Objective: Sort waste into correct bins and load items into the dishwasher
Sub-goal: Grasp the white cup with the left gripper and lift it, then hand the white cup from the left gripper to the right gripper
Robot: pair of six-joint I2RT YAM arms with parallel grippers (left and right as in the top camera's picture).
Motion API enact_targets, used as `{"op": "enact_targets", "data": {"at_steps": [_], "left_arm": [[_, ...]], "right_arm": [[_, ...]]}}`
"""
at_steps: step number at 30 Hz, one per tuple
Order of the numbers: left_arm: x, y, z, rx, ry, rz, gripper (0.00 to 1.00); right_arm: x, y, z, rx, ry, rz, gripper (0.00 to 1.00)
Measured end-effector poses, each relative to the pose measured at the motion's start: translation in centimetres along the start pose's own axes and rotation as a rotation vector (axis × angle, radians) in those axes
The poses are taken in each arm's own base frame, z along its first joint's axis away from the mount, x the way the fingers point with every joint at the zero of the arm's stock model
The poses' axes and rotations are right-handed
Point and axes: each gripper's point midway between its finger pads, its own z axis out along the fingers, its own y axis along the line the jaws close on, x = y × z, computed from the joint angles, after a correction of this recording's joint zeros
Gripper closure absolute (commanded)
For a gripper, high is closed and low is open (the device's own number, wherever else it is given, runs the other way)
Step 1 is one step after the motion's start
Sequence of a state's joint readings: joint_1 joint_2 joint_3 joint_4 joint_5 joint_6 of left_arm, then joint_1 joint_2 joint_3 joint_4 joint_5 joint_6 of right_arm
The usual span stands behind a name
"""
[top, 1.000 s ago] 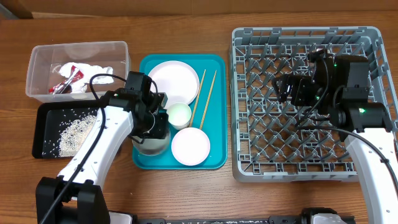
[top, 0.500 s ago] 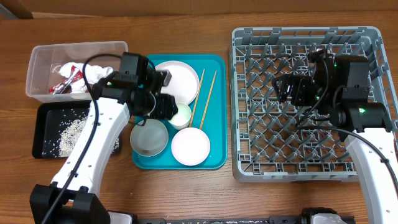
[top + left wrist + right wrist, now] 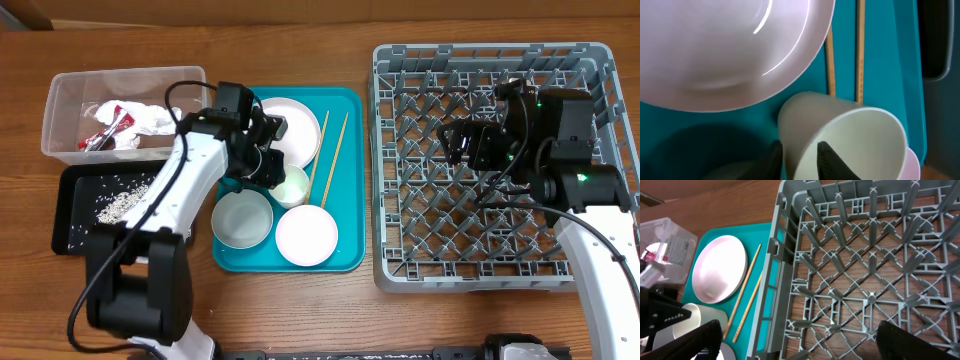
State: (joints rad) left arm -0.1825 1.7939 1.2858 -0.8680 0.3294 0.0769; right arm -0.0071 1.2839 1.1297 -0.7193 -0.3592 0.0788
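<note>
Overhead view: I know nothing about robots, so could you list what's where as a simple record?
teal tray: plate, cup, pale bowl, white bowl, two chopsticks
clear tub: red wrapper, tissue
black tray: rice grains
grey rack: no dishes visible
left end effector: fingers straddle the cup's rim; grip unclear
right end effector: open, above the rack

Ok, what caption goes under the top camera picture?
Left gripper straddles the rim of the pale cup on the teal tray; right gripper hangs open above the grey rack.
</note>
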Motion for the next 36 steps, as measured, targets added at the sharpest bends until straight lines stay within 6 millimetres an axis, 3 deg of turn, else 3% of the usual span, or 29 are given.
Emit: {"op": "enact_targets", "data": {"at_steps": [7, 10, 13, 16, 24, 31, 36], "left_arm": [[0.2, -0.1, 0.7, 0.018, 0.022, 0.001, 0.96], [-0.7, -0.9, 0.0, 0.05, 0.0, 0.008, 0.96], [-2.0, -2.7, -2.1, 0.142, -0.019, 0.002, 0.96], [-3.7, -5.0, -5.5, 0.324, -0.072, -0.015, 0.96], [-4.6, -7.7, -11.3, 0.766, -0.175, -0.074, 0.96], [-5.1, -10.0, -14.4, 0.987, -0.227, -0.056, 0.96], [-5.2, -10.7, -15.5, 1.057, -0.245, -0.048, 0.96]], "right_arm": [[0.0, 0.0, 0.1, 0.0, 0.002, 0.0, 0.0], [0.0, 0.3, 0.1, -0.021, 0.003, 0.0, 0.0], [-0.4, 1.6, 0.0, -0.095, -0.01, -0.011, 0.0], [-0.9, 4.5, 0.0, -0.27, -0.018, -0.034, 0.0], [0.3, 12.3, 1.6, -0.69, 0.061, -0.132, 0.0], [2.5, 19.1, 1.3, -0.978, 0.1, -0.285, 0.0], [2.7, 21.2, 0.5, -1.047, 0.076, -0.348, 0.0]]}}
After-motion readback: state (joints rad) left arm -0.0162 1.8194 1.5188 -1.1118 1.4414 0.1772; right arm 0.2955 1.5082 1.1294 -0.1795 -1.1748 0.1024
